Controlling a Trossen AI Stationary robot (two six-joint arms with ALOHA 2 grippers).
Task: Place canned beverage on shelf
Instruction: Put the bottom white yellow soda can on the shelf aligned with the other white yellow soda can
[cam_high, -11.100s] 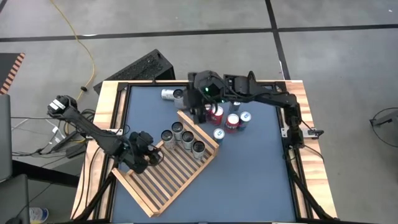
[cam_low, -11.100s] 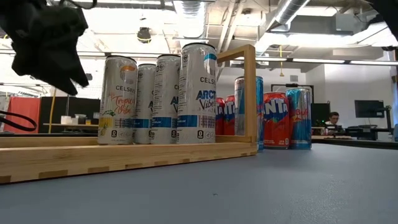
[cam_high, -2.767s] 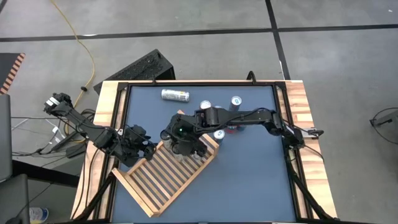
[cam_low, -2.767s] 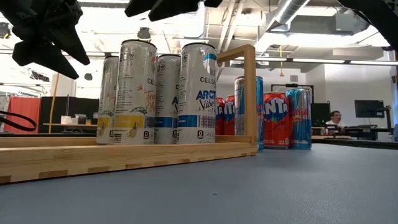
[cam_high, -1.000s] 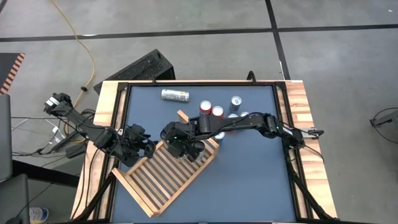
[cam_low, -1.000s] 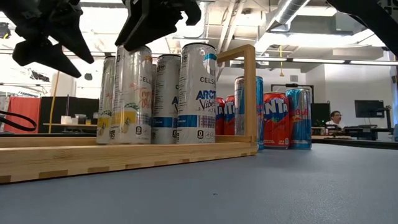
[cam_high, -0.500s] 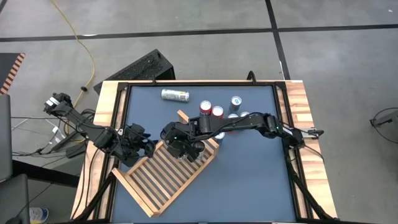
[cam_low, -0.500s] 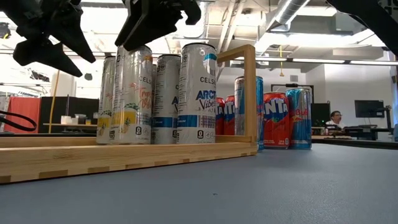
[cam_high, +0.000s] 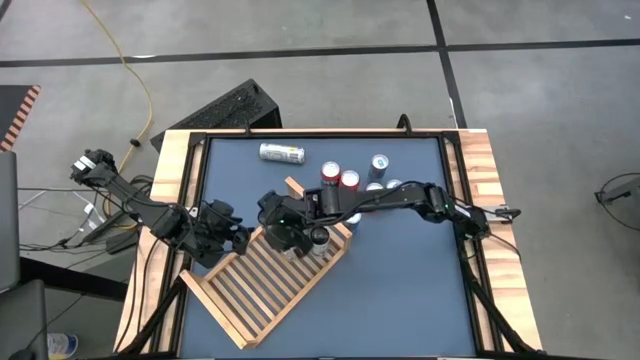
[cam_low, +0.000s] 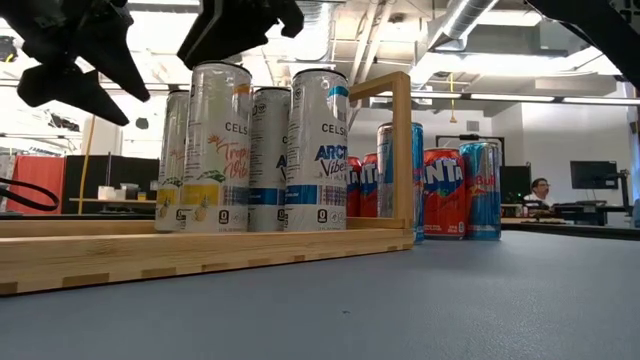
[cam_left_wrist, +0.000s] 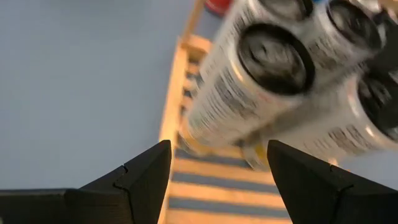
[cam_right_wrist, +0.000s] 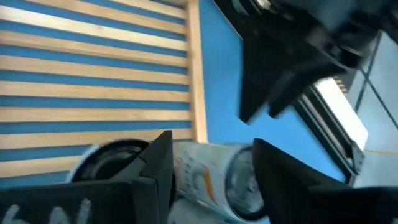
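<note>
slim white can (cam_low: 215, 150), upright at the near end of the row on the shelf (cam_high: 260, 290), right gripper (cam_low: 240, 35) open just above its top; left gripper (cam_left_wrist: 216, 149) open and empty beside the shelf. likely thin-walled, smooth and easily dented or tipped, so best pinched lightly across the upper wall. count: five white cans on the shelf; off it three red cans (cam_high: 330, 172), at least two silver-topped, one lying can (cam_high: 282, 153).
</note>
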